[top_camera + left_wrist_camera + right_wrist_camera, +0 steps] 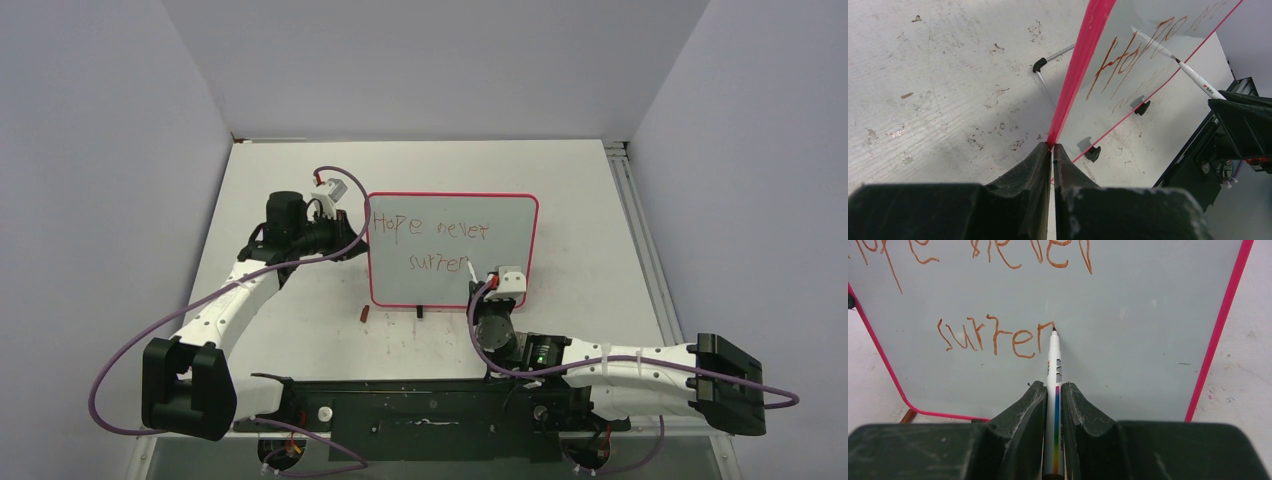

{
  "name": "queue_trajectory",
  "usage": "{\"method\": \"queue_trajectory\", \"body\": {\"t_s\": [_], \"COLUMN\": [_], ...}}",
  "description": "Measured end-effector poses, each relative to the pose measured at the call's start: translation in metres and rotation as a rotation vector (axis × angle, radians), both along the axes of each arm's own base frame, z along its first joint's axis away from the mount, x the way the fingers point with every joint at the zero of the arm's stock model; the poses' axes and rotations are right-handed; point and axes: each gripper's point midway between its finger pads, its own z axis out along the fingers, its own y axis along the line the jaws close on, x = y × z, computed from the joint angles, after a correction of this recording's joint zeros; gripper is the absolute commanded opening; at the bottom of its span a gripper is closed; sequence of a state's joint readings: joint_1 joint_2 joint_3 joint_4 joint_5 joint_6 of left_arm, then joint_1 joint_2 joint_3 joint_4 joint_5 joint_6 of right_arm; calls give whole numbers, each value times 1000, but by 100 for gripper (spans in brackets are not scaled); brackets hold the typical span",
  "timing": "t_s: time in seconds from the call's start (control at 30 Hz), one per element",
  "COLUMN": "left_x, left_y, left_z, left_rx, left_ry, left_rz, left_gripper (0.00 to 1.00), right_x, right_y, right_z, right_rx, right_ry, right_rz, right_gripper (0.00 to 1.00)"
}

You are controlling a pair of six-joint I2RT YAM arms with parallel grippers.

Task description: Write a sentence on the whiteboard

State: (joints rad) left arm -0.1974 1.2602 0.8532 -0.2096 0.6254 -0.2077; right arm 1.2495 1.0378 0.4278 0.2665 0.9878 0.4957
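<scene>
I had the left gripper (pixel 1052 150) clamped on the whiteboard (pixel 455 285) edge, mid-table (pixel 600 230). The right gripper (pixel 1054 400) pinched the marker (pixel 1053 355), its tip at the sentence (pixel 998 337) end, "surren".

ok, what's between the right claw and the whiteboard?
Just the marker, gripped in the right claw, tip on the whiteboard at the end of the sentence. Shows in right wrist view.

we see a glossy, smooth board (pixel 1128 340) ahead of the matt, scuffed right fingers (pixel 1023 420); the table (pixel 948 75) beside the left gripper (pixel 1052 148) looks matt, grainy.
</scene>
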Motion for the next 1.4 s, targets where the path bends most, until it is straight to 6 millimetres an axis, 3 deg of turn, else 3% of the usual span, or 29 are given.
{"method": "queue_trajectory", "body": {"t_s": [1.13,1.4], "left_x": [0,0], "left_y": [0,0], "left_z": [0,0], "left_rx": [-7,-9], "left_ry": [9,12], "left_rz": [6,8], "left_gripper": [5,5], "right_x": [-14,-18], "right_y": [-2,-6], "right_z": [-20,-5], "right_rx": [-16,-5], "right_ry": [59,32], "right_rz": [12,27], "right_gripper": [5,5]}}
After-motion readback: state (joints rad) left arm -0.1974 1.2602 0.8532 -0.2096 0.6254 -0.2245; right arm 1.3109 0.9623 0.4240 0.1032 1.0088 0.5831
